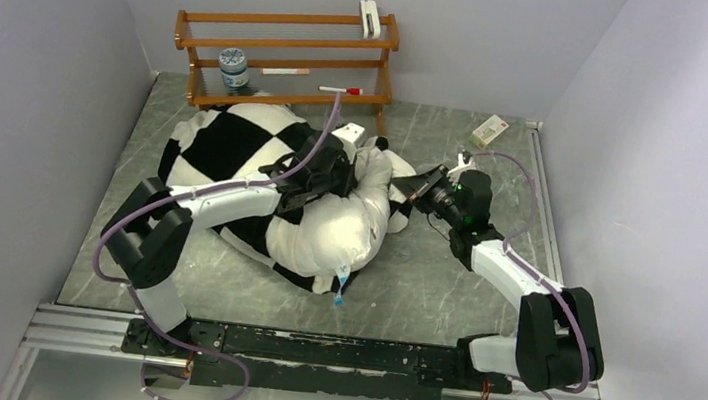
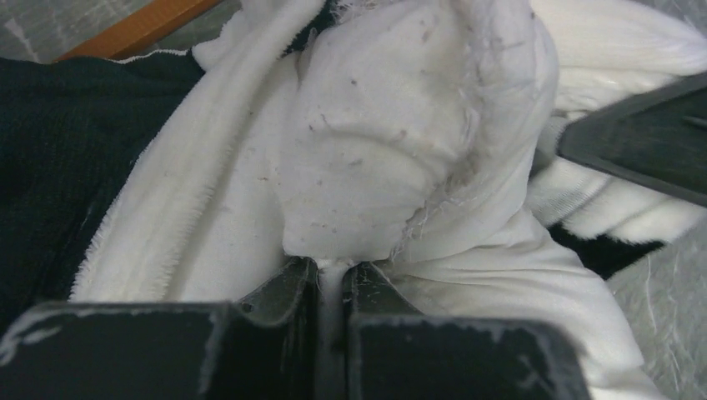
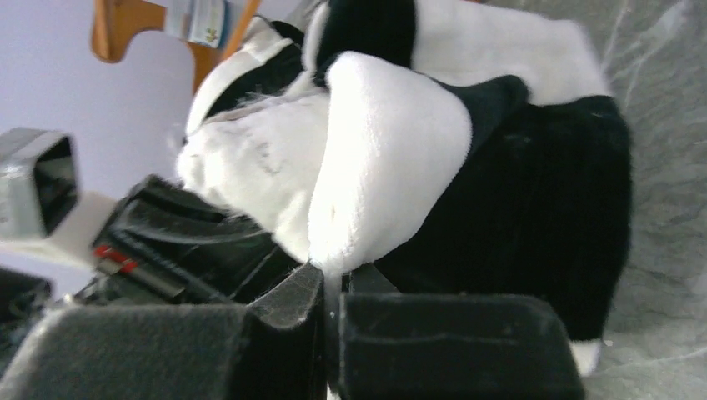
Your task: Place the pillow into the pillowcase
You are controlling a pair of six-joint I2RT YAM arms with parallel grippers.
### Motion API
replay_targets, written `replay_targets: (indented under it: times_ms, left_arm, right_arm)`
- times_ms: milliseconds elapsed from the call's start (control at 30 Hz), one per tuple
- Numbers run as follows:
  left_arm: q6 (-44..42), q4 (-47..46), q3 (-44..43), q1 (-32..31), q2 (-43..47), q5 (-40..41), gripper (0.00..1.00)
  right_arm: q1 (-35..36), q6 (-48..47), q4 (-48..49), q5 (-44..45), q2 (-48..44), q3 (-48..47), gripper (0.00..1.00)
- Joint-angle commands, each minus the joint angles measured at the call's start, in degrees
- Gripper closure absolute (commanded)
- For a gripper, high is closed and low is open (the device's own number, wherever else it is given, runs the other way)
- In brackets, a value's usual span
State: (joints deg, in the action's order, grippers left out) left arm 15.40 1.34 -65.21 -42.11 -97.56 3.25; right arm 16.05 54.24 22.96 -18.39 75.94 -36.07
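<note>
The white pillow (image 1: pixel 326 232) lies mid-table, its blue-and-white tag (image 1: pixel 341 284) at the near corner. Its far end lies against the black-and-white checkered pillowcase (image 1: pixel 226 140), which lies bunched behind and under it. My left gripper (image 1: pixel 346 176) is shut on a fold of the pillow's smooth white fabric (image 2: pixel 392 125); its jaws (image 2: pixel 333 271) pinch the cloth. My right gripper (image 1: pixel 413 191) is shut on a plush white edge of the pillowcase (image 3: pixel 392 150); the cloth sits between its jaws (image 3: pixel 333 279). Both grippers meet at the pillow's far right end.
A wooden rack (image 1: pixel 286 51) stands at the back wall with a jar (image 1: pixel 234 68), markers and a white clip. A small box (image 1: pixel 490 130) lies at the back right. Grey walls close in left, right and back.
</note>
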Motion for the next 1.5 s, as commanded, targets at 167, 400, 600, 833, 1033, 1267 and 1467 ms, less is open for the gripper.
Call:
replay_targets:
  times_ms: [167,400,600,833,1033,1267,1467]
  left_arm:
    - [0.5,13.15,4.26,1.55,-15.17,5.3,0.95]
    - [2.35,11.91,1.46,-0.81,-22.22,5.83,0.95]
    - [4.38,9.15,1.3,-1.56,-24.93,4.08,0.94]
    - [6.51,7.77,-0.86,-1.63,-25.59,-0.46,0.92]
    - [10.96,9.08,1.19,0.6,-8.49,-8.37,0.81]
    - [14.83,12.3,-4.79,3.11,8.13,-18.24,0.57]
    - [16.12,16.01,-4.69,3.11,16.25,-16.83,0.43]
  right_arm:
    - [-3.66,7.44,42.03,-16.08,-5.25,-0.02,1.0]
    - [-2.51,8.4,46.5,-27.5,-4.24,-2.54,1.0]
    - [2.17,10.02,48.77,-32.31,-0.54,-6.52,1.0]
    - [5.88,-2.49,35.7,-31.16,0.28,-5.45,1.0]
    - [5.67,-13.98,4.56,-10.38,-1.6,-3.01,1.0]
    - [6.95,-5.19,13.24,-8.52,6.97,1.35,1.0]
    - [7.24,-5.69,11.3,-3.99,6.68,0.6,1.0]
